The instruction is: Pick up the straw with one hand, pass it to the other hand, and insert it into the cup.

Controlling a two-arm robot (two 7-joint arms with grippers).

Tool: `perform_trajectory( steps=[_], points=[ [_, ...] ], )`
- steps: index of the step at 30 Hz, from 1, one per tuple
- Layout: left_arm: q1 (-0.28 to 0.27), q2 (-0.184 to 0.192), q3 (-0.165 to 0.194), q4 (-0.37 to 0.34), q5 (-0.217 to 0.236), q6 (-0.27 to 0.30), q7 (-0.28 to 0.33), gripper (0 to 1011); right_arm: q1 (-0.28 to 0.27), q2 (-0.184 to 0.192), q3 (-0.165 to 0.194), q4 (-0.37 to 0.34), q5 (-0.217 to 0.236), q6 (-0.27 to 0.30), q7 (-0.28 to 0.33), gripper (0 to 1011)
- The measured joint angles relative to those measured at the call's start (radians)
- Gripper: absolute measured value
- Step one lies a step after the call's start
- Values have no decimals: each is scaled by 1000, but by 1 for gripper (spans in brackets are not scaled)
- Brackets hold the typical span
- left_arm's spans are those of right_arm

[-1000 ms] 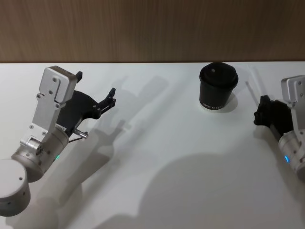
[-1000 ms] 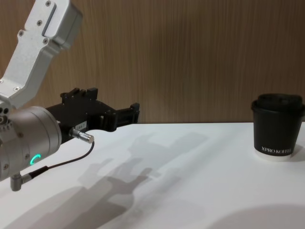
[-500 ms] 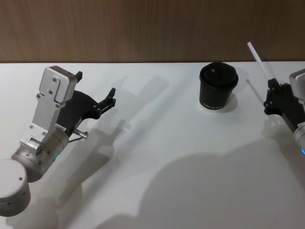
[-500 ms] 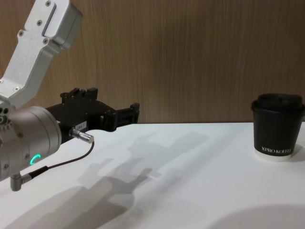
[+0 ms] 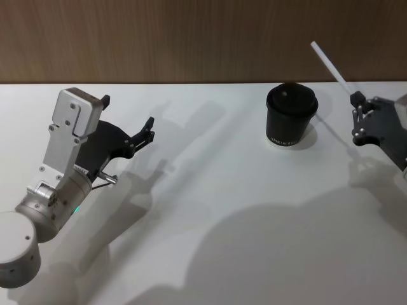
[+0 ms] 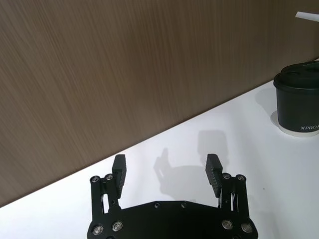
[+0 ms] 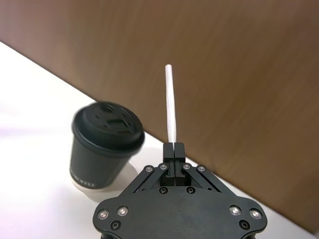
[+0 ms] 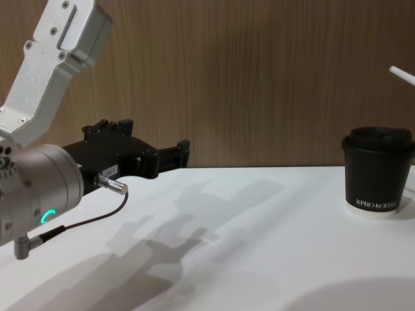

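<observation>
- Risen since a moment ago, the straw (image 5: 329, 63) slants in the air right of the cup (image 5: 291, 117).
- Far left, the left gripper (image 5: 129, 112) waits, fingers spread, bare table (image 5: 210, 210) between.
- The right gripper (image 7: 173, 148) pinches its lower end; light and crushable by the look, best taken mid-length.

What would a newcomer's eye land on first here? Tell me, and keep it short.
The white straw stands out first: the right gripper is shut on its lower end and holds it slanting up at the right, beside the black cup. On the left, the left gripper hovers open over the white table, holding nothing.
</observation>
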Motion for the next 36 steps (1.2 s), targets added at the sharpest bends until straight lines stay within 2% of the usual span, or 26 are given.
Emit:
perform_trajectory(
  steps=[8, 18, 36],
  points=[
    [0, 0, 0, 0, 0, 0, 0, 1003, 23, 32, -5, 2, 46, -74, 103, 7],
    [0, 0, 0, 0, 0, 0, 0, 1003, 60, 51, -31, -8, 110, -128, 209, 7],
    [0, 0, 0, 0, 0, 0, 0, 1003, 115, 48, -89, -5, 182, -170, 309, 8]
  ],
)
